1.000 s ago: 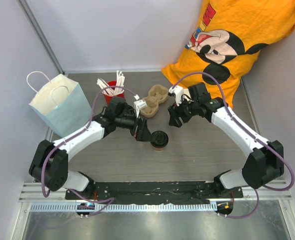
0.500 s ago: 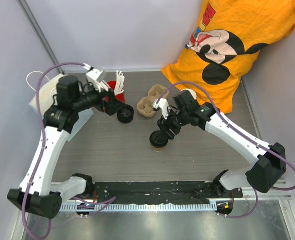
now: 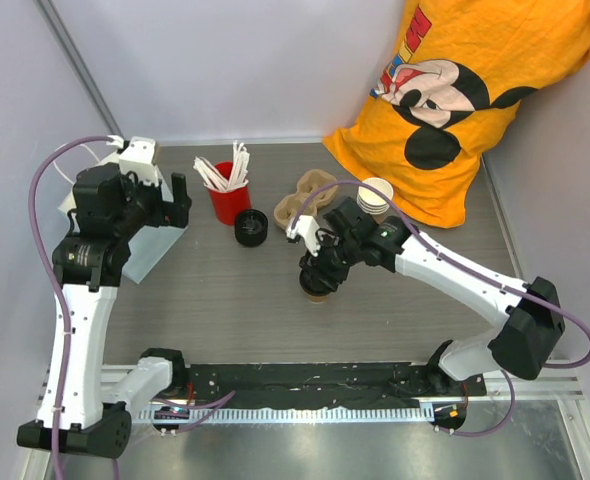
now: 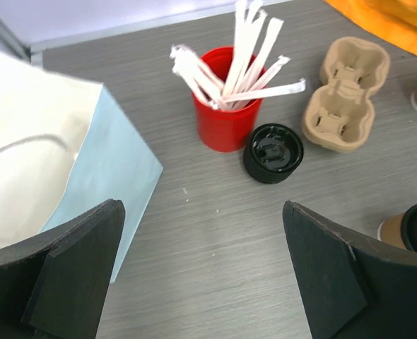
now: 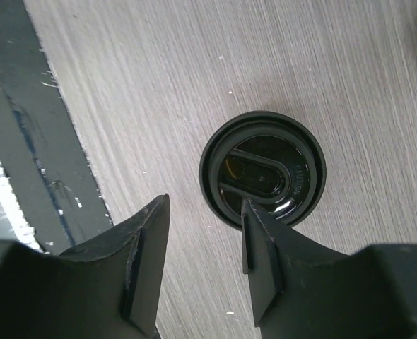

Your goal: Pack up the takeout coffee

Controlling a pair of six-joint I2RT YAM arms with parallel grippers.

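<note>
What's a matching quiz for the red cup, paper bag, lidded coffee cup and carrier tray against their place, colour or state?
1 red cup
2 paper bag
3 lidded coffee cup
4 carrier tray

A under the right hand
B light blue
C holds white sticks
D both wells empty

Pairs: 1-C, 2-B, 3-A, 4-D

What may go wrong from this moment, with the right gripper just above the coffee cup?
1. The right gripper looks off centre: one finger overlaps the rim of the black lid. Closing or descending might press the lid or tip the coffee cup instead of grasping it.
2. The spare lid and the red cup of sticks stand between the coffee cup and the paper bag. A low carry might knock them.
</note>
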